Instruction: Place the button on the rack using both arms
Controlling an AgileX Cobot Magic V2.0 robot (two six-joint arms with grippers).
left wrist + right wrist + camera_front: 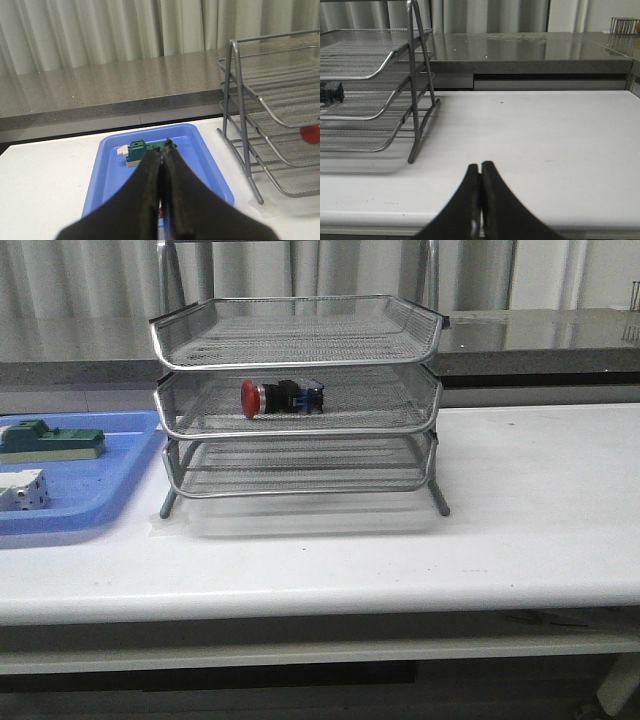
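Your button (pixel 281 398) lies on its side in the rack's (pixel 297 400) middle tier, long axis across the tray, red head toward the left arm. Both grippers, left (pixel 161 170) and right (pixel 480 186), are pinched closed, empty, well clear.

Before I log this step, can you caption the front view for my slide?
Red-headed button lying on its side in the middle tier of the three-tier wire rack, blue tray alongside.
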